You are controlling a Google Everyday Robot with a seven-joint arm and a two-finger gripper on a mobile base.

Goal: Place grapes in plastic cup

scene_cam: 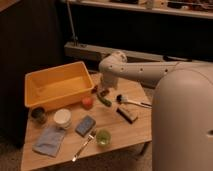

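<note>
The grapes [96, 90] are a small dark lump on the wooden table [125, 132], by the yellow bin's right corner. My gripper [103, 91] points down just to their right, well above the table. It is open, and I cannot tell whether it touches them. The white arm reaches in from the right. The plastic cup [103, 136], short and light green, stands upright near the table's front edge, well in front of the gripper.
A yellow bin [35, 80] fills the back left. An orange-red fruit [87, 102] and a green vegetable [105, 100] lie near the gripper. A white bowl [62, 118], dark container [37, 114], blue sponge [85, 125], blue cloth [49, 140], fork [82, 146] and brush [131, 103] also lie about.
</note>
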